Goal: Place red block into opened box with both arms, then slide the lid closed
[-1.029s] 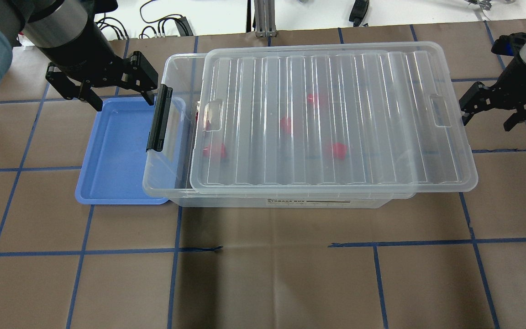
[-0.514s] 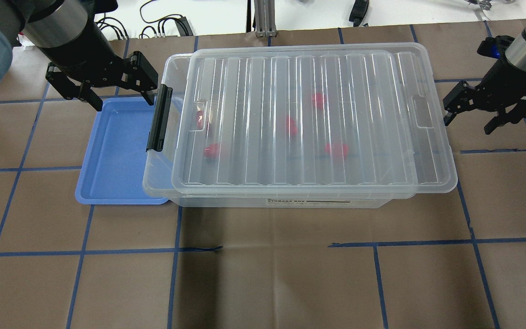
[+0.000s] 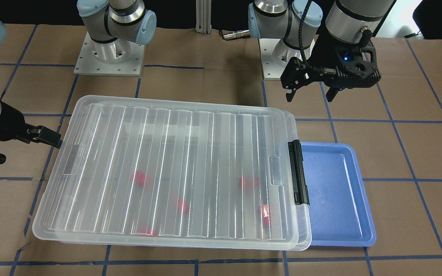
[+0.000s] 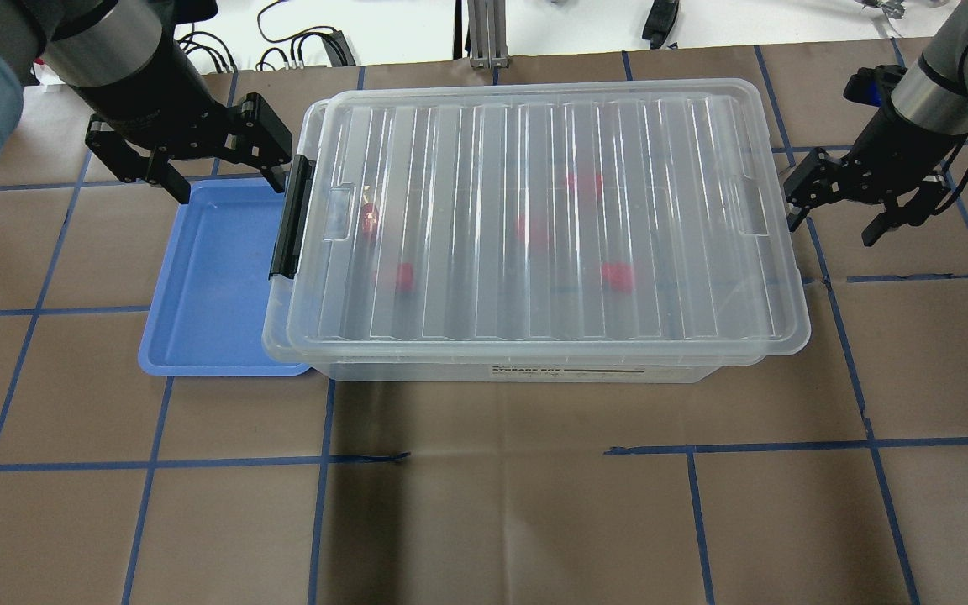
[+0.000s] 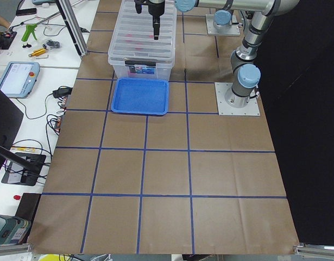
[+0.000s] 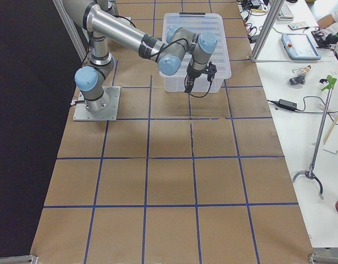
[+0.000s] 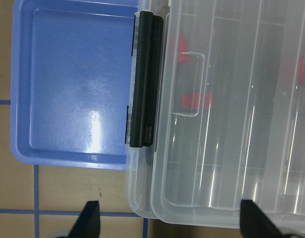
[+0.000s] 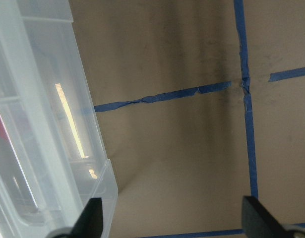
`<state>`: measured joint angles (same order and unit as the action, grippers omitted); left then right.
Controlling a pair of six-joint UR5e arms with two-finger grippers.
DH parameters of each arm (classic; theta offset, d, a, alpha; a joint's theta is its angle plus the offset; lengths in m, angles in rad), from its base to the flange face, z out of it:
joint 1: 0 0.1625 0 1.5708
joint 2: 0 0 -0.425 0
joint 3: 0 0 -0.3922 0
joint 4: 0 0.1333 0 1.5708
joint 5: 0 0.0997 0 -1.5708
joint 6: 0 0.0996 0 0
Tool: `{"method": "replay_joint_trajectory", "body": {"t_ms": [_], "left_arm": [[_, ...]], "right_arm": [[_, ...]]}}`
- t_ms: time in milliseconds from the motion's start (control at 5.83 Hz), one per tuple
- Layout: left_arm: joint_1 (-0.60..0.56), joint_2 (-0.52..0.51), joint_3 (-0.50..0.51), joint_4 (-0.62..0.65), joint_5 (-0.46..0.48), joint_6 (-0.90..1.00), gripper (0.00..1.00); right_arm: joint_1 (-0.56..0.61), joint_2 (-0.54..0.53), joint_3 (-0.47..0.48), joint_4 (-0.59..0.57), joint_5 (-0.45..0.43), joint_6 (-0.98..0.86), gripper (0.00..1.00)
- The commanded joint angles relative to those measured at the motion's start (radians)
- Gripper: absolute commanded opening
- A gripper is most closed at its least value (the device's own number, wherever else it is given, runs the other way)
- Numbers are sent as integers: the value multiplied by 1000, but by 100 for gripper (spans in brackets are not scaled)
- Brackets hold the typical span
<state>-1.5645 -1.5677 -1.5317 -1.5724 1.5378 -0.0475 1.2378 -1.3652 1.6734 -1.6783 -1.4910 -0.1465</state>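
A: tools?
B: right tool [image 4: 830,228] spread open, empty, one finger [image 3: 46,136] at the lid [image 4: 551,210] edge, box [image 4: 534,370] end opposite the latch [image 4: 293,218]; left tool [image 4: 229,189] wide open, empty, above the box's latch end
A: blocks?
B: red blocks [image 4: 616,276] inside box, blurry through lid, count unclear

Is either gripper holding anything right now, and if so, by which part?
Nothing is held. The left gripper hangs open over the box's latch end. The right gripper is open, with one finger against the short end of the lid.
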Motion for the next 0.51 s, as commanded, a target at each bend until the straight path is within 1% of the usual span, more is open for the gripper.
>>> {"method": "replay_joint_trajectory", "body": {"t_ms": [0, 343], "left_arm": [[0, 0, -1, 0, 2, 0, 98], [0, -2, -1, 0, 2, 0, 98]], "right_arm": [[6, 0, -9, 2, -14, -11, 100], [32, -55, -76, 5, -111, -19, 100]]}}
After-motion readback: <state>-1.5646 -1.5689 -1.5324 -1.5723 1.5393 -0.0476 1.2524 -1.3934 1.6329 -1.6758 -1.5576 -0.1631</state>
